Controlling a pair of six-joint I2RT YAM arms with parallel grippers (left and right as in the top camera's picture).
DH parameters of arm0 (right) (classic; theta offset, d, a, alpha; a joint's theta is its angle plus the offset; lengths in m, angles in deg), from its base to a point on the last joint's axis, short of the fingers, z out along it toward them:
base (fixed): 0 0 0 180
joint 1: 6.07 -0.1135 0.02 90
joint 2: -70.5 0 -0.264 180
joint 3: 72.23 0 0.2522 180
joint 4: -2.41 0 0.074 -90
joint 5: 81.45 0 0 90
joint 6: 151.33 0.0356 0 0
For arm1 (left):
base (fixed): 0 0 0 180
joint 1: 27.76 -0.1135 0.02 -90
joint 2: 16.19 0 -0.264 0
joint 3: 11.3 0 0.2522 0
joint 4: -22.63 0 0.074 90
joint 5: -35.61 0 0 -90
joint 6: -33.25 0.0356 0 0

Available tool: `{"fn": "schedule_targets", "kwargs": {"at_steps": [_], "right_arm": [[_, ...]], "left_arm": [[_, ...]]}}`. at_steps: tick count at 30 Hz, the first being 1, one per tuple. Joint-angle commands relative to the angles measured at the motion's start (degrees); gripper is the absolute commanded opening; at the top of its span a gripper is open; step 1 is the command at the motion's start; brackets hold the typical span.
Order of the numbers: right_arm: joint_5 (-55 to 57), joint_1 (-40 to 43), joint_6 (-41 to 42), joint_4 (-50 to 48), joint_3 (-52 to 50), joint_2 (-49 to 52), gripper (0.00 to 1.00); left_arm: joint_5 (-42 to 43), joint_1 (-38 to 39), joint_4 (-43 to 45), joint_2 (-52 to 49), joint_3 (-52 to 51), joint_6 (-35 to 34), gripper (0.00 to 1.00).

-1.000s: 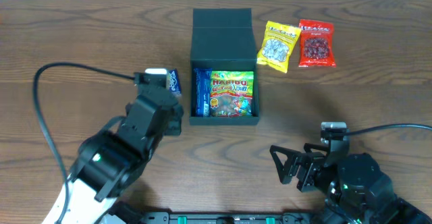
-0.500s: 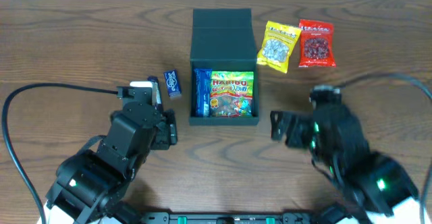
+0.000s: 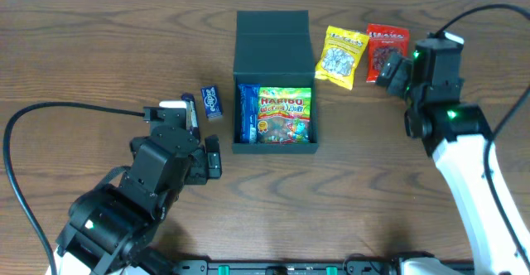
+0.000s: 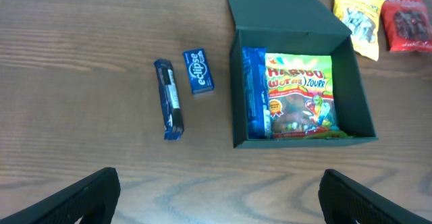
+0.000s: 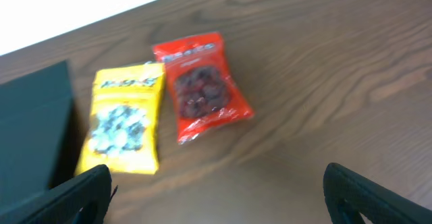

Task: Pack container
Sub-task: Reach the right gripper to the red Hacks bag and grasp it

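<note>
The container (image 3: 273,148) is a dark square box in the middle of the table, open, with its lid flap (image 3: 271,33) folded back. Inside lie a Haribo bag (image 3: 284,113) and a blue packet (image 4: 254,92) standing along the left wall. Left of the box, a small blue Eclipse pack (image 4: 198,71) and a dark blue bar (image 4: 169,99) rest on the wood. My left gripper (image 4: 219,177) hangs open and empty, nearer than those two. A yellow packet (image 5: 125,126) and a red packet (image 5: 201,86) lie right of the lid. My right gripper (image 5: 216,173) is open, empty, just short of them.
The left arm's black cable (image 3: 50,113) loops over the table's left side. The table's far edge (image 5: 101,21) runs just behind the two snack packets. In the overhead view the right arm (image 3: 451,134) reaches along the right side.
My left gripper has opened and drawn back from the two blue packs by the box. The right arm has swung from the front right up to the far right, beside the red packet.
</note>
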Motion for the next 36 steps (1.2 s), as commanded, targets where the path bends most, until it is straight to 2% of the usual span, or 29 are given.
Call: {"fn": "schedule_targets", "kwargs": {"at_steps": [1,4,9,14,17,22,25,27,29,33,36], "right_arm": [[0.94,2.91,-5.05,-4.02,0.81,5.14,0.99],[0.61,4.59,-8.44,-9.70,0.81,10.73,0.99],[0.55,6.64,-8.59,-20.39,0.81,21.81,0.98],[-4.04,6.86,-9.18,-32.65,0.81,32.28,0.86],[-4.15,6.86,-9.18,-36.57,0.81,36.57,0.83],[-4.15,6.86,-9.18,-37.75,0.81,39.78,0.76],[-4.15,6.86,-9.18,-37.79,0.81,40.35,0.60],[-4.15,6.86,-9.18,-37.79,0.81,40.35,0.44],[-4.15,6.86,-9.18,-37.73,0.81,40.35,0.19],[-4.15,6.86,-9.18,-37.44,0.81,40.35,0.02],[-4.13,6.86,-9.18,-37.42,0.81,40.35,0.02]], "left_arm": [[-0.02,-0.15,-0.13,-0.02,0.26,0.39,0.95],[-0.02,-0.15,-0.13,-0.02,0.24,0.39,0.95],[-0.02,-0.15,-0.13,-0.02,0.24,0.39,0.95],[0.00,-0.15,-0.13,-0.02,0.24,0.39,0.95],[-0.02,-0.15,-0.11,-0.02,0.24,0.39,0.95],[-0.02,-0.15,-0.13,-0.02,0.26,0.39,0.95],[-0.02,-0.15,-0.11,-0.02,0.24,0.39,0.95],[-0.02,-0.15,-0.13,-0.02,0.24,0.39,0.95],[-0.02,-0.15,-0.13,-0.02,0.24,0.39,0.95],[-0.02,-0.15,-0.13,-0.02,0.26,0.39,0.95],[-0.02,-0.15,-0.11,-0.02,0.26,0.39,0.95]]}}
